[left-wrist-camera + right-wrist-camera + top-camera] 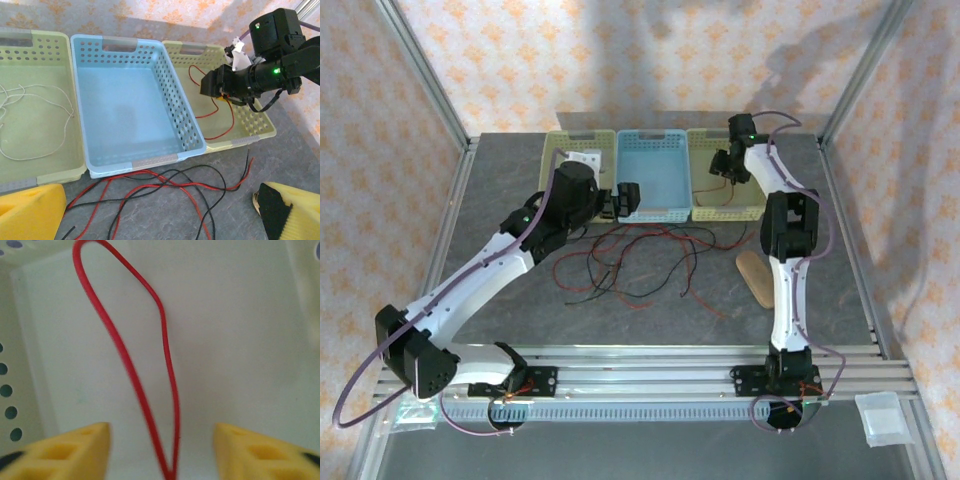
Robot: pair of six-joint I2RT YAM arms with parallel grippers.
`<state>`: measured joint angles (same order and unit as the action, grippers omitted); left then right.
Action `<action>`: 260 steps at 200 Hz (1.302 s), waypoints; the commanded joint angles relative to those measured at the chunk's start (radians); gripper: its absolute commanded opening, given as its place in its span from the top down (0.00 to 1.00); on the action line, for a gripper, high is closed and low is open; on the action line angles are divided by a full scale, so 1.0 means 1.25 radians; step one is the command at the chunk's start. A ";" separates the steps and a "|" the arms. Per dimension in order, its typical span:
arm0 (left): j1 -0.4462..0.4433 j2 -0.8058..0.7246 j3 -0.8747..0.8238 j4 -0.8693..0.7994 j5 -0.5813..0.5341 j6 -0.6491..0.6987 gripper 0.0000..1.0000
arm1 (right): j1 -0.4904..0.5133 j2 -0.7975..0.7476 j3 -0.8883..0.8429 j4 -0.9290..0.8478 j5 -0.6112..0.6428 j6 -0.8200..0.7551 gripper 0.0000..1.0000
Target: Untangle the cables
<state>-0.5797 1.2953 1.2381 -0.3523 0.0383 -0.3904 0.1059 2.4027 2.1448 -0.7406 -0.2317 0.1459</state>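
1. Yellow fingers [75, 445] of the right gripper [161, 435] stand apart and grip nothing. It is down inside the right basket [725, 213], at 1 o'clock on the table [520, 180].
2. One red cable [123, 355] makes a loop between those fingers, but they do not pinch it.
3. Red and black cables [165, 182] lie mixed up in the middle of the table, at 6 o'clock from the blue basket [655, 213].
4. The left gripper [160, 210] hangs over them, spread wide, holding nothing.
5. A white cable [65, 100] lies in the left basket [552, 160], at 11 o'clock.
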 commanded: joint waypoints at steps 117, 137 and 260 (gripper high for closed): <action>-0.140 -0.013 -0.120 0.134 -0.070 -0.065 0.01 | 0.164 -0.588 -0.473 0.166 0.047 0.058 0.41; -0.151 -0.026 -0.181 0.203 -0.048 -0.121 0.01 | 0.226 -0.649 -0.558 0.107 0.061 0.069 0.44; -0.346 0.130 -0.181 0.265 -0.140 -0.062 0.01 | 0.201 -0.830 -1.170 0.504 0.093 0.454 0.61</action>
<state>-0.9833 1.4136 0.9577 -0.0696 -0.0898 -0.4976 0.3893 1.3529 0.7444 -0.3050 -0.1158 0.5751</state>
